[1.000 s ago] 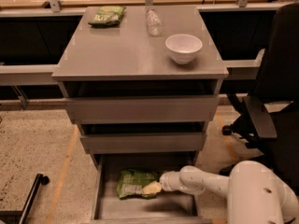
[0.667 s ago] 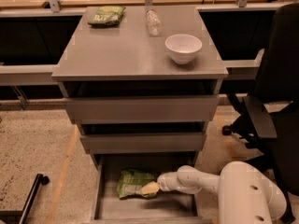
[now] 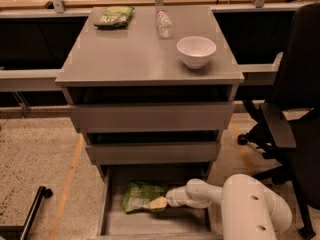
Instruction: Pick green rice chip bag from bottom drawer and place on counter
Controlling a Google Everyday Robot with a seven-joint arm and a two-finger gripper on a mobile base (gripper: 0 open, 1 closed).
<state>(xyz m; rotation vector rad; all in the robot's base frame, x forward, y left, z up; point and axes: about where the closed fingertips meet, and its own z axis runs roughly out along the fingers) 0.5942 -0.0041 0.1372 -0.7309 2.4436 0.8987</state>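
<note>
Gripper point(image 3: 160, 202) sits at lower centre, inside the bottom drawer point(image 3: 150, 223), touching the right end of the chip bag point(image 3: 139, 196); whether it grips cannot be told.

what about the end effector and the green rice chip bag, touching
Touching. The camera view shows the end effector meeting the green rice chip bag at its right edge, no gap.

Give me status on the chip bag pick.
Gripper low in bottom drawer, at right edge of green rice chip bag. Bag lies on drawer floor. Counter holds white bowl, bottle, darker green bag.
</note>
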